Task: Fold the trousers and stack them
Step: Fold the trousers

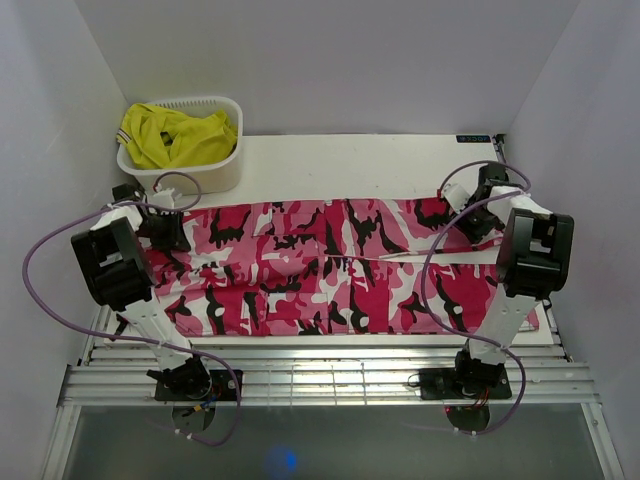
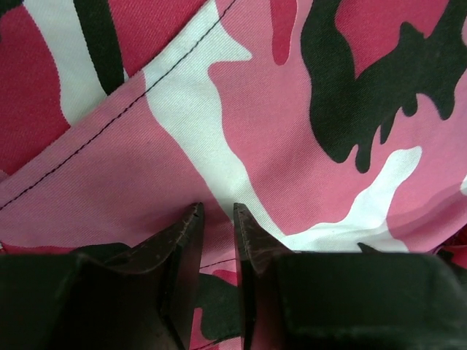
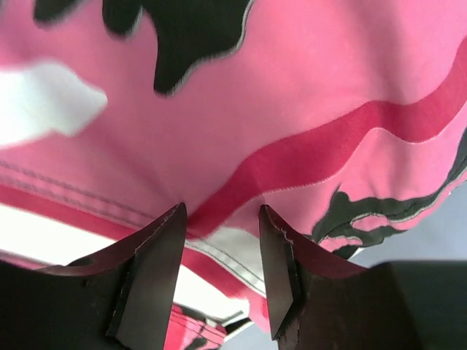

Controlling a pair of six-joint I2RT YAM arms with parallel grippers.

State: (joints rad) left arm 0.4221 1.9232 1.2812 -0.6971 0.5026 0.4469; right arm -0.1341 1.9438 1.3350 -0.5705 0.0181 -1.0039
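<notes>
Grasping looks like the step in hand: the trousers [image 1: 330,270] lie spread flat along the table [image 1: 380,165], not yet folded. The left gripper [image 2: 217,213] is narrow, pinching cloth. The right gripper [image 3: 222,213] stands wider astride a seam (grip unclear). Next, the 2 far corners need lifting evenly toward the near edge.

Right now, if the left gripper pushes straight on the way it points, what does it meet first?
The trousers: in the left wrist view, camouflage cloth fills the line ahead of the left gripper, right at its fingertips. Whether the tips touch it yet is unclear; nothing else lies between.
</notes>
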